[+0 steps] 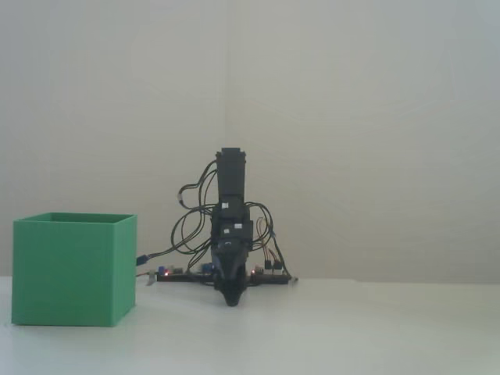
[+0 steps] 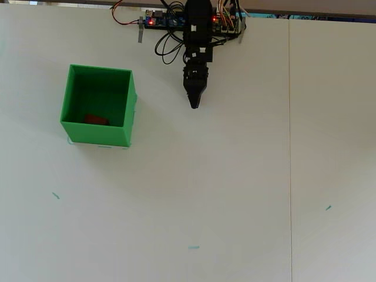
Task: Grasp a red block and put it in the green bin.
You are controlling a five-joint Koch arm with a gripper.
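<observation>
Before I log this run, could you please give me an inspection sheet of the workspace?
Surface: white table, a few small teal marks.
Job's things: small red block lies inside the large green box-shaped bin.
Clutter: nothing seen.
Tool: black tool appears shut and empty, apart from the bin, pointing down near the arm's base.
Cables: loose wires looped around the arm's base.
Surroundings: plain pale wall.

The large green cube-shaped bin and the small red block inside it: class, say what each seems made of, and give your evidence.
The large green cube-shaped bin: probably plastic, perhaps printed. Its walls are thin, evenly coloured and matte, with no glare in either view. The small red block: a solid, dull red piece, maybe plastic or painted wood; it shows too small in the overhead view to decide.
</observation>
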